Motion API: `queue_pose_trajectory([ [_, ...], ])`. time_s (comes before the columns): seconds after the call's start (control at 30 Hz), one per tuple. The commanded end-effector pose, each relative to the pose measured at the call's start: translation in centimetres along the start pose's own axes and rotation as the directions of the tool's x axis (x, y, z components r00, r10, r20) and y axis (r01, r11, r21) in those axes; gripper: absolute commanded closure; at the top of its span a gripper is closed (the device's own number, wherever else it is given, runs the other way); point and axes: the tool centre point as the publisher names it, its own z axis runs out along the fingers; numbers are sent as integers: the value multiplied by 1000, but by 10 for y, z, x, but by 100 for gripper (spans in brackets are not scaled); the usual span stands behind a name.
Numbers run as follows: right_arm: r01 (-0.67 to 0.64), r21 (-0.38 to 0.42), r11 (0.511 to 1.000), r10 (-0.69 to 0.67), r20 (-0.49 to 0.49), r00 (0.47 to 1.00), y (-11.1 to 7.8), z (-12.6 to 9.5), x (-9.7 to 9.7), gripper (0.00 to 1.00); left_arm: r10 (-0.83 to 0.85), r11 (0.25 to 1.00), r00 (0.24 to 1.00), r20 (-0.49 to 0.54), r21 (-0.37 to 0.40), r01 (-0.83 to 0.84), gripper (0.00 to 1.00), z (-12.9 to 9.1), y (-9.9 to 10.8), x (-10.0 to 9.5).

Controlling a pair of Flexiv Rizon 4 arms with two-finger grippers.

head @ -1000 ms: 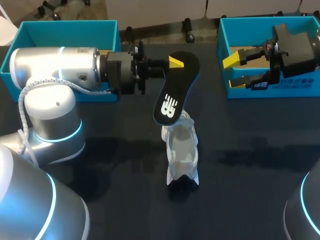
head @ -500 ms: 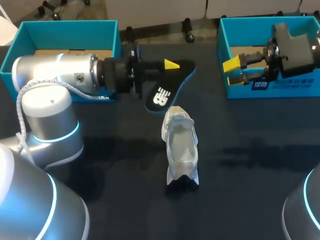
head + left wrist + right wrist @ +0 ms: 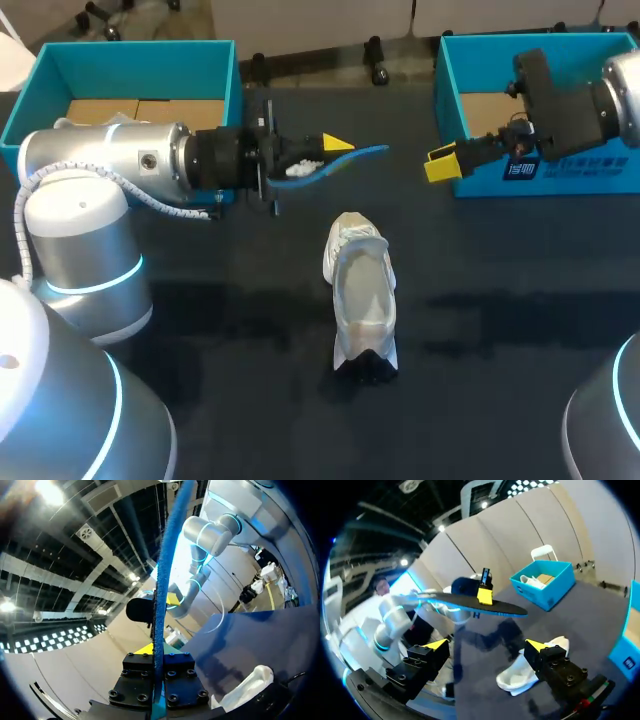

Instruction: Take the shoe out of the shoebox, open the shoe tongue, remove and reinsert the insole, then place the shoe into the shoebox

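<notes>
Black insole: pinched flat in left gripper, clear of white shoe, likely for reinsertion; right gripper spread, unladen.

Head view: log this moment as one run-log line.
left claw: shut on black foam insole, held aloft | white fabric shoe: upright on dark table | right claw: open, empty, beside teal shoebox

White shoe, blue-edged black insole, teal shoebox — black table.
</notes>
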Motion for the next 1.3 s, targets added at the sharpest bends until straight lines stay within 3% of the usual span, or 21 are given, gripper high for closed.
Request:
queue_pose_trajectory([
  [0.03, -1, 28, 1000, 1, 9, 1000, 8, -1, 3, 0, -60, 998, 998, 7, -14, 60, 100, -3, -1, 5],
  [0.5, -1, 28, 1000, 1, 9, 1000, 8, -1, 3, 0, -266, 963, 964, -32, -47, 264, 100, -14, -4, 33],
  [0.63, 151, 1, 989, -150, 72, 986, -10, -2, -6, 0, -301, 953, 954, -10, -37, 300, 100, -18, -3, 38],
  [0.9, 401, 97, 911, -412, 172, 895, -36, -6, -24, 0, -320, 947, 948, -3, -44, 319, 100, -15, -2, 50],
  [1.13, 509, 223, 831, -541, 111, 834, -48, 11, -37, 0, -338, 940, 941, 4, -57, 337, 100, -13, 4, 56],
  [1.3, 511, 273, 815, -554, 107, 826, -51, 18, -39, 0, -344, 936, 939, -2, -77, 343, 100, -12, 6, 60],
])
